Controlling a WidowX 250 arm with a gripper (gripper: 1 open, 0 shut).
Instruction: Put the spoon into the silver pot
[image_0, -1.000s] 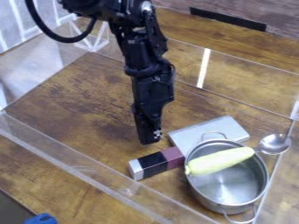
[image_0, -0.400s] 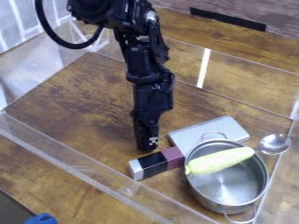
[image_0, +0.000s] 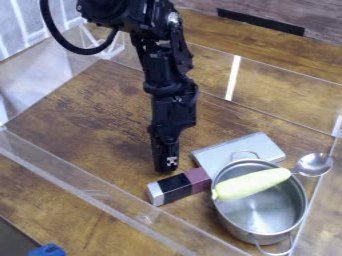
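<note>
End effector (image_0: 167, 160) pressed together, nothing between the tips, pointing almost straight down and hanging low over bare worktop (image_0: 80, 110) left of the grey slab (image_0: 247, 150). Vs a sec ago: arm's upper links have swung/re-posed a bit and the wrist looks slightly rolled, but the tip sits at roughly the same spot. No grab, no contact w/ any object. So the change is orientation only, no progress on the task itself.

Just below/right of the tip: small block (image_0: 179, 186), cream on one end and dark maroon on the other, lying flat, near but apart from the tip. Next out: yellow-green corn-like thing (image_0: 253, 182) resting across the rim of the silver pot (image_0: 261, 232), its far end toward the slab. Pot sits at the near-right, upright, interior otherwise looks empty.

The spoon (image_0: 315, 163) is at the far right edge, bowl down near the slab's right corner, handle going up along the clear wall. Well apart from the end effector, w/ slab and pot between. Same place as in the earlier shots, untouched.

Judgement: task not started in any real sense. Tip must still cross right past slab, open up, and get on the spoon. Thin handle by the wall = awkward pinch; corn over the rim leaves less free opening for the drop.
</note>
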